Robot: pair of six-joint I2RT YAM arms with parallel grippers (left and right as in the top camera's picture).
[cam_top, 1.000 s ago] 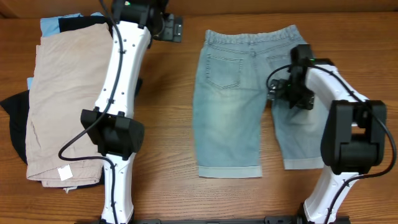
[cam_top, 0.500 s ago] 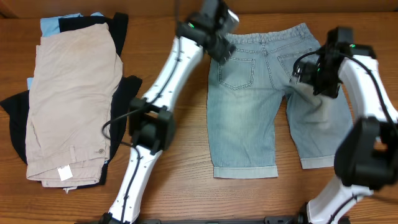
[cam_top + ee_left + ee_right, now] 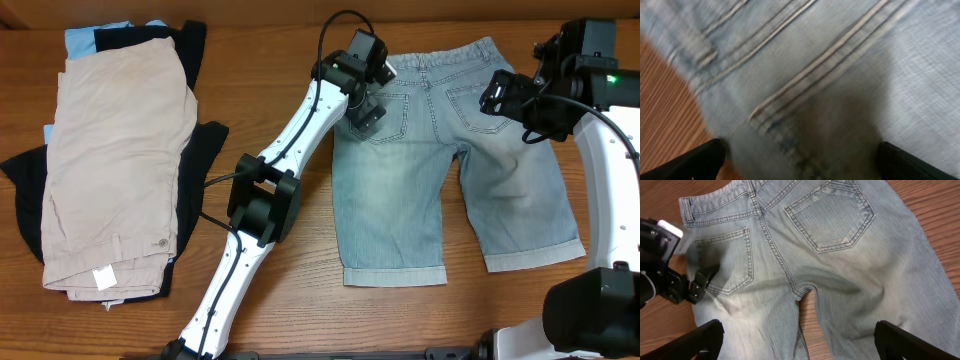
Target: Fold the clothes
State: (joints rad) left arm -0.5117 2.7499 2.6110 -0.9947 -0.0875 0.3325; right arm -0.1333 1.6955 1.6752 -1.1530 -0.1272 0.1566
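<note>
Light-wash denim shorts (image 3: 400, 190) lie flat on the table, back pockets up and legs slightly spread. My left gripper (image 3: 366, 108) is open and sits low over the left back pocket. In the left wrist view its fingers (image 3: 800, 162) straddle blurred denim (image 3: 840, 75) close below. My right gripper (image 3: 520, 110) is open and empty, raised over the shorts' right hip. In the right wrist view its fingers (image 3: 800, 340) hover above the crotch of the shorts (image 3: 840, 280), and the left gripper (image 3: 685, 287) shows beside the left pocket.
A pile lies at the left of the table: beige shorts (image 3: 115, 160) on top of black pieces (image 3: 25, 190) and a sky-blue piece (image 3: 80, 40). The wooden table (image 3: 280, 300) shows bare between the pile and the denim shorts.
The denim shorts shifted right and their right leg spread outward. My left arm swung from the top left onto the left pocket. My right arm moved right and rose.
</note>
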